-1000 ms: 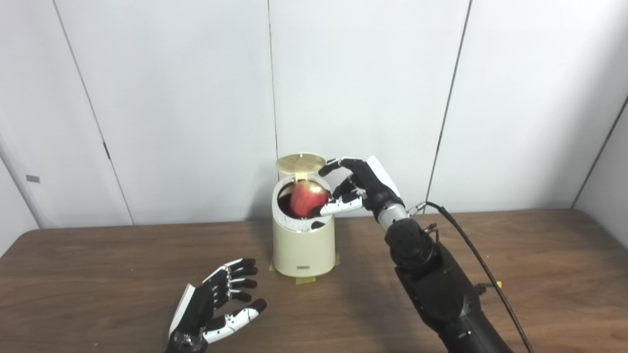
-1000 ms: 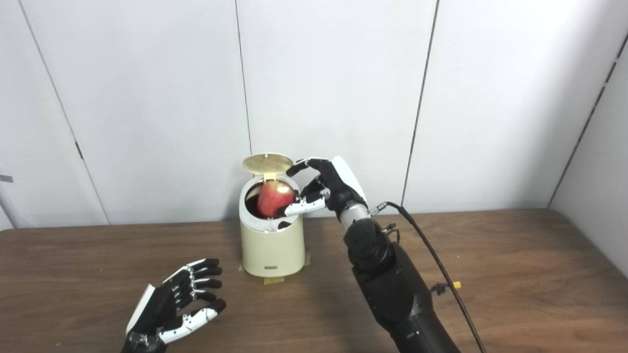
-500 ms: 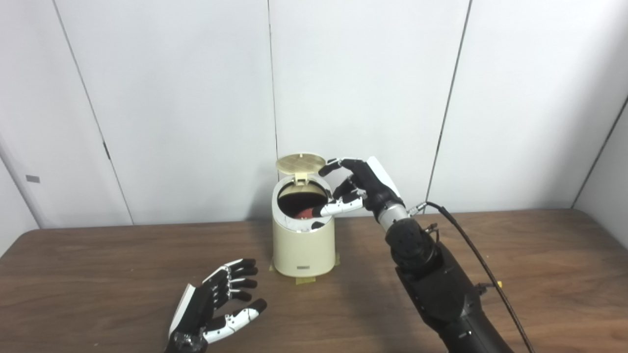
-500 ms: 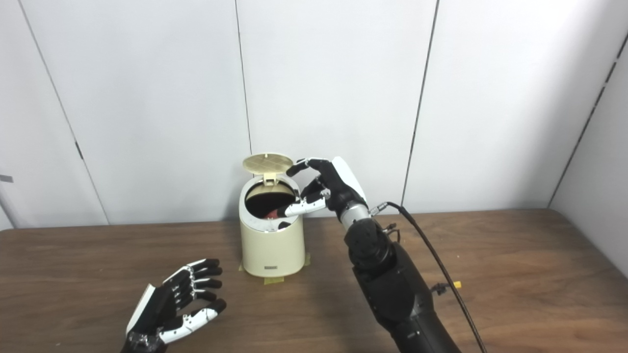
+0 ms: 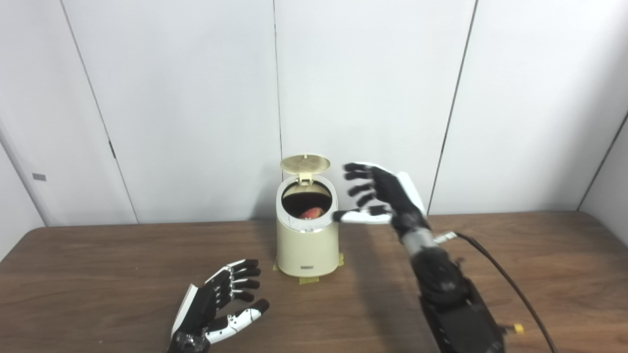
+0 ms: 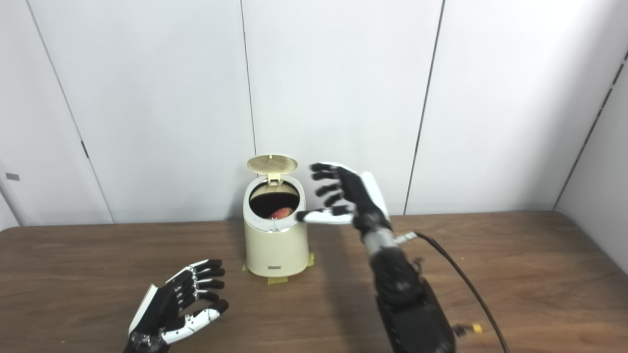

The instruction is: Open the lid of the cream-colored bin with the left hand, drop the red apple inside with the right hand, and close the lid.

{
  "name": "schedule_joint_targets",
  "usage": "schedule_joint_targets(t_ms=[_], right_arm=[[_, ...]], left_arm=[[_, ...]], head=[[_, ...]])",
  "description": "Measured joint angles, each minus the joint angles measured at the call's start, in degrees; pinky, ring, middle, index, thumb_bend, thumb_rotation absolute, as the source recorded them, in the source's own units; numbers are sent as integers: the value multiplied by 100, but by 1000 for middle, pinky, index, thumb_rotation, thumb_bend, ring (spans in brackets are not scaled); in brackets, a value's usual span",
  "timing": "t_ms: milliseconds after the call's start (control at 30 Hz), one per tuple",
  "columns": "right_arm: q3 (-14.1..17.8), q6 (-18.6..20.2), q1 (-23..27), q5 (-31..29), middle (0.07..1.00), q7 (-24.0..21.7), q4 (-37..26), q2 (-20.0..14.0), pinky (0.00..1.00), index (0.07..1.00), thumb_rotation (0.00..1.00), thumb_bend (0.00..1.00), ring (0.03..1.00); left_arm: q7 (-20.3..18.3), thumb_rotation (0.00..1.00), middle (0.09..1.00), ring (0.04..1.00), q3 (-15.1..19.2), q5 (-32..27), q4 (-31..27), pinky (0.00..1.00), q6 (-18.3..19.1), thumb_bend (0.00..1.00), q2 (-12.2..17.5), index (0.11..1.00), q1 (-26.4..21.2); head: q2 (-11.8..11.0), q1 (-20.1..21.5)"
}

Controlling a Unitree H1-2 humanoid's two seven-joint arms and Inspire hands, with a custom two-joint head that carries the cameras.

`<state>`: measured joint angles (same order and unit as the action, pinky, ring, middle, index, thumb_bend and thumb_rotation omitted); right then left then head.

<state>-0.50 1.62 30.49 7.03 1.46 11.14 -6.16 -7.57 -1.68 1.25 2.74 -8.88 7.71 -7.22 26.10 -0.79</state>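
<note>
The cream-colored bin (image 5: 307, 245) stands on the brown table (image 5: 98, 264) near the wall, its round lid (image 5: 304, 164) tipped up behind the opening. The red apple (image 5: 312, 213) lies inside the bin, only its top showing. My right hand (image 5: 380, 193) hovers open just right of the bin's rim, fingers spread, holding nothing. My left hand (image 5: 216, 306) rests open near the table's front edge, left of the bin and apart from it, palm facing inward.
Yellow tape (image 5: 308, 280) marks the bin's foot on the table. A black cable (image 5: 505, 279) trails from my right forearm across the table's right side. White wall panels stand close behind the bin.
The apple left my right hand and dropped into the bin. My right hand has since drawn back to the right, away from the rim. The camera shifted slightly. The left hand stayed put.
</note>
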Motion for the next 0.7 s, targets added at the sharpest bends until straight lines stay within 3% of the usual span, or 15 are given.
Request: schedule_joint_targets(t_ms=[200, 333, 500, 600, 700], right_arm=[[21, -233, -859, -771, 779, -790, -501, -314, 560, 810, 270, 848, 640], [-26, -310, -1161, -837, 799, -974, -534, -307, 513, 817, 288, 857, 642], [-43, -323, -1382, -837, 807, -959, -836, -68, 528, 820, 243, 807, 650], [-18, -395, -1539, -909, 804, -935, -843, 153, 538, 812, 253, 829, 658], [23, -446, -1648, -975, 800, -904, -702, 286, 544, 815, 270, 829, 673]], left_arm=[[11, 184, 761, 696, 15, 1, -5, 617, -1, 685, 3, 790, 20], [32, 188, 764, 699, 19, 6, -5, 626, -4, 690, 0, 790, 22], [39, 178, 774, 706, 49, 1, -3, 622, -85, 677, -5, 794, 21], [44, 177, 781, 712, 81, 0, -3, 623, -112, 674, -5, 807, 14], [78, 234, 807, 729, 137, 52, -102, 618, -58, 693, 27, 840, 10]], head=[[-44, -140], [-114, -202], [-123, -211], [-114, -255], [-123, -264]])
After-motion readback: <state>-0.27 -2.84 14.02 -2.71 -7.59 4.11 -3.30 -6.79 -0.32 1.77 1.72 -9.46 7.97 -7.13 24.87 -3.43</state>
